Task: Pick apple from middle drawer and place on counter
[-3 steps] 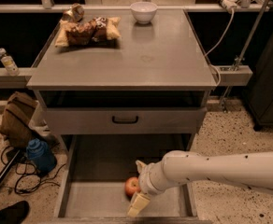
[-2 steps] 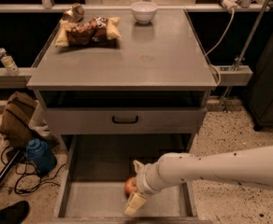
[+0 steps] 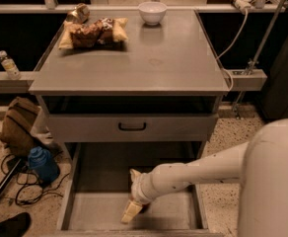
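The gripper [image 3: 131, 196] is held low inside the open middle drawer [image 3: 94, 216], spread wide around the apple [image 3: 144, 208], which is mostly hidden by the wrist.

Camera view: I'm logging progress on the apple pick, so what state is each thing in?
middle drawer: pulled open.
apple: inside the middle drawer, mostly hidden by the gripper.
gripper: down in the middle drawer, at the apple.
handled drawer: shut.
counter: no apple on it yet.
white bowl: upright on the counter.
snack bag: lying flat on the counter.
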`<state>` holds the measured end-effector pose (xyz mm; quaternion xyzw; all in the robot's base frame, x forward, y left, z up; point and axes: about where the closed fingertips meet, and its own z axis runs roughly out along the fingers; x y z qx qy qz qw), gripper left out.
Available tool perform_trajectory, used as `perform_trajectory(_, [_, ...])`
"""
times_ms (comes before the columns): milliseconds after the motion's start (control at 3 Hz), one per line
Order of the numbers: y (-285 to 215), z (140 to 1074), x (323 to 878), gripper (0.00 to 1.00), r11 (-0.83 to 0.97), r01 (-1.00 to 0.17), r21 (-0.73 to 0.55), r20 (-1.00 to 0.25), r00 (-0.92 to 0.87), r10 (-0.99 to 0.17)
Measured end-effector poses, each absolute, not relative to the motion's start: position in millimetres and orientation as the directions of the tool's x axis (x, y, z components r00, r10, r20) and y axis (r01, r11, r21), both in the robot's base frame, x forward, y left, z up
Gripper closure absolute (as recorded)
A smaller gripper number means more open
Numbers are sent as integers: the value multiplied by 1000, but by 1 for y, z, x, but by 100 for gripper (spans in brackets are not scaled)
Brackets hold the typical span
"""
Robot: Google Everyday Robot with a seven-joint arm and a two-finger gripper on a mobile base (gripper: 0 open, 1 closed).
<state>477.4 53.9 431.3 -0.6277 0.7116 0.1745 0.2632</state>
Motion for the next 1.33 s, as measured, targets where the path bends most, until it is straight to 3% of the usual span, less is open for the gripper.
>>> perform_trajectory(1333, [56,382,490,0,144,-983,-112,-578,-54,-814])
